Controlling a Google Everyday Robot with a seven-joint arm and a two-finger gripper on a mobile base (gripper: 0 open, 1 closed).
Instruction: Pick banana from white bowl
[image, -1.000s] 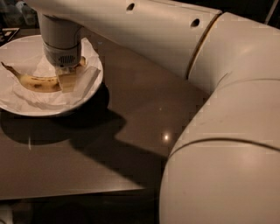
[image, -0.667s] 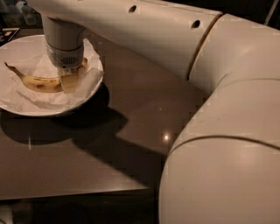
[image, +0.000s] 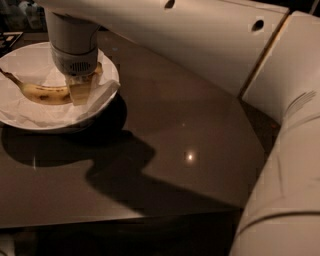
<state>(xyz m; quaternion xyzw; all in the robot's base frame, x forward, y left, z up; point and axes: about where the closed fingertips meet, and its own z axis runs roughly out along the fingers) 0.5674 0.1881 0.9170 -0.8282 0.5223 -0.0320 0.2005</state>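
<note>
The big cream-white robot arm (image: 200, 45) crosses the picture from the near right to the far left, because the things of the task lie at the far left corner and it must reach over there. It leaves a wide shadow on the dark brown glossy tabletop (image: 165, 150). The wide round white bowl (image: 22, 57) stands on the tabletop at the far left. Crumpled white paper (image: 102, 92) lines it and sticks out a little over its right rim. The curved yellow banana (image: 42, 92) with brown speckles lies on the paper inside the bowl, its dark stem pointing left. The tool (image: 80, 94) hangs straight down from the grey wrist into the bowl, at the right end of the banana; I judge it comes from above because the sloping sides leave no way from the side. It is shut; whether it is holding the banana, I cannot tell.

Compared with a second ago, the elbow part of the arm has drawn back toward the right, so more tabletop shows. The bowl and banana lie as before, and the tool is over almost the same spot.
</note>
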